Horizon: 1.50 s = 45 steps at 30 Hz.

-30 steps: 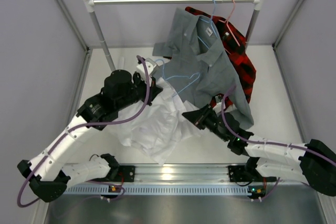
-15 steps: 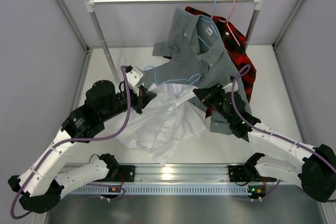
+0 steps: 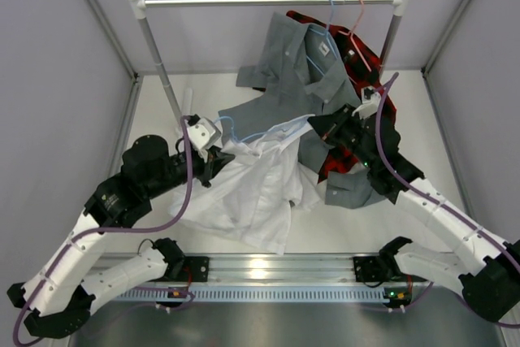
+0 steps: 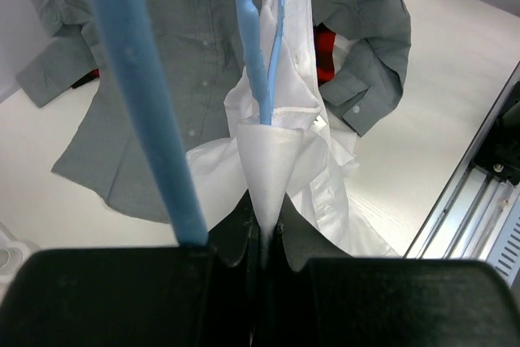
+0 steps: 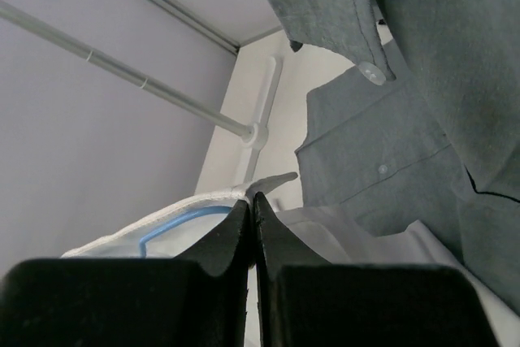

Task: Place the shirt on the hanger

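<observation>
R end effector (image 3: 315, 124) pulled shirt (image 3: 253, 194) edge up, further right.

A grey shirt (image 3: 301, 58) hangs from the rail (image 3: 244, 2); its lower part lies on the table (image 3: 207, 91). A red-and-black plaid shirt (image 3: 357, 58) hangs beside it.

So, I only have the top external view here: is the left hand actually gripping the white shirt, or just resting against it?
Observer: The left wrist view shows the left hand shut on a pinched fold of the white shirt.
Operator: Anything inside the fabric?
Observer: Yes, in that same view the light-blue hanger runs down into an opening of the shirt just above the fold.
Operator: And the other arm?
Observer: The right wrist view shows the right hand shut on a thin white edge, blue wire showing under the fabric beside it.
</observation>
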Available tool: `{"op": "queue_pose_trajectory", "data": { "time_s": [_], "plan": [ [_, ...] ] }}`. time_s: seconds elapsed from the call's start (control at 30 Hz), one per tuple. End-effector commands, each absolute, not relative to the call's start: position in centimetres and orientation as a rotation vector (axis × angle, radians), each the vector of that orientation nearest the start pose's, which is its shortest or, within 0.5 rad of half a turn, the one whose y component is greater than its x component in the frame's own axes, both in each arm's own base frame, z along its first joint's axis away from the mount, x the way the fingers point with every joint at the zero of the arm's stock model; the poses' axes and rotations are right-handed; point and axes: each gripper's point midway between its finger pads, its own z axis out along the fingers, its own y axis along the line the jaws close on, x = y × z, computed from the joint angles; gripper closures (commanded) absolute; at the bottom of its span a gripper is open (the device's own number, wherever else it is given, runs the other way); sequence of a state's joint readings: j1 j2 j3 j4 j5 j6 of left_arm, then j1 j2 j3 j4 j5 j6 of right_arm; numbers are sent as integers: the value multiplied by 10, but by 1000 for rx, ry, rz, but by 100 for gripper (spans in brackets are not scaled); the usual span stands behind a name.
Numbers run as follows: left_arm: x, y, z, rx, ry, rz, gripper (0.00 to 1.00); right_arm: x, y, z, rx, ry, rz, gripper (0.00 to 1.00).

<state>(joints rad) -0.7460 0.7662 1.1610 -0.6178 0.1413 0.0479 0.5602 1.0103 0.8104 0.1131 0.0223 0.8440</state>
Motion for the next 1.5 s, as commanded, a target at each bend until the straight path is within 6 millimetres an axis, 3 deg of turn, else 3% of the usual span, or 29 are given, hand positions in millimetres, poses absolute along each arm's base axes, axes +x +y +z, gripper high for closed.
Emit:
{"op": "queue_pose_trajectory", "data": {
  "time_s": [0.0, 0.17, 0.2, 0.27, 0.33, 0.4, 0.43, 0.47, 0.53, 0.63, 0.7, 0.77, 0.87, 0.9, 0.93, 0.97, 1.0, 1.03, 1.07, 1.1, 1.13, 1.2, 1.23, 1.27, 1.3, 1.33, 1.4, 1.47],
  "plan": [
    [176, -189, 341, 838, 1696, -586, 100, 318, 207, 319, 194, 1696, 905, 100],
    [191, -176, 316, 788, 1847, -460, 100, 315, 205, 338, 125, 1670, 881, 100],
    [202, -165, 315, 721, 1868, -377, 100, 309, 212, 342, 80, 1665, 921, 100],
    [211, -166, 318, 659, 1886, -359, 100, 300, 221, 343, 33, 1657, 976, 100],
    [218, -169, 333, 564, 1867, -391, 100, 279, 244, 346, -49, 1650, 1089, 100],
    [229, -180, 359, 470, 1777, -462, 100, 265, 256, 330, -59, 1685, 1154, 100],
    [233, -183, 369, 402, 1748, -504, 100, 250, 269, 338, -56, 1647, 1248, 100],
    [240, -188, 387, 342, 1677, -545, 100, 244, 274, 319, -46, 1666, 1268, 100],
    [248, -197, 400, 278, 1638, -601, 100, 221, 298, 311, -78, 1673, 1333, 100],
    [261, -213, 417, 259, 1594, -713, 100, 214, 317, 295, -93, 1711, 1312, 100],
    [259, -227, 420, 335, 1572, -839, 100, 218, 314, 289, -70, 1727, 1300, 100],
    [258, -232, 414, 395, 1569, -893, 100, 222, 297, 289, -37, 1720, 1255, 100],
    [258, -228, 396, 463, 1581, -876, 100, 215, 274, 302, -94, 1690, 1181, 79],
    [249, -233, 392, 532, 1569, -916, 100, 210, 265, 284, -129, 1772, 1113, 56],
    [244, -234, 384, 596, 1560, -910, 100, 203, 250, 290, -185, 1751, 1056, 45],
    [236, -234, 383, 641, 1540, -915, 100, 197, 240, 291, -228, 1759, 1016, 38],
    [228, -236, 379, 690, 1531, -931, 100, 185, 229, 271, -297, 1846, 965, 28],
    [225, -235, 367, 731, 1540, -916, 100, 174, 215, 286, -396, 1788, 927, 25],
    [218, -233, 366, 757, 1523, -913, 100, 158, 212, 287, -494, 1790, 939, 22],
    [213, -234, 362, 787, 1518, -927, 100, 143, 201, 271, -561, 1874, 909, 15],
    [210, -235, 355, 810, 1521, -934, 100, 133, 193, 294, -619, 1814, 904, 13],
    [202, -243, 348, 875, 1519, -997, 100, 122, 189, 310, -667, 1791, 911, 10],
    [181, -252, 348, 977, 1485, -1116, 100, 122, 188, 331, -681, 1737, 906, 10],
    [168, -258, 354, 1045, 1447, -1195, 100, 122, 191, 340, -706, 1712, 911, 10],
    [160, -265, 351, 1107, 1445, -1281, 100, 121, 195, 351, -738, 1678, 928, 10],
    [138, -271, 355, 1200, 1395, -1388, 100, 125, 205, 369, -786, 1634, 935, 10],
    [129, -279, 362, 1253, 1347, -1409, 100, 122, 228, 379, -897, 1604, 1019, 11],
    [113, -282, 367, 1323, 1277, -1440, 100, 112, 243, 410, -971, 1497, 1113, 12]
  ]
}}
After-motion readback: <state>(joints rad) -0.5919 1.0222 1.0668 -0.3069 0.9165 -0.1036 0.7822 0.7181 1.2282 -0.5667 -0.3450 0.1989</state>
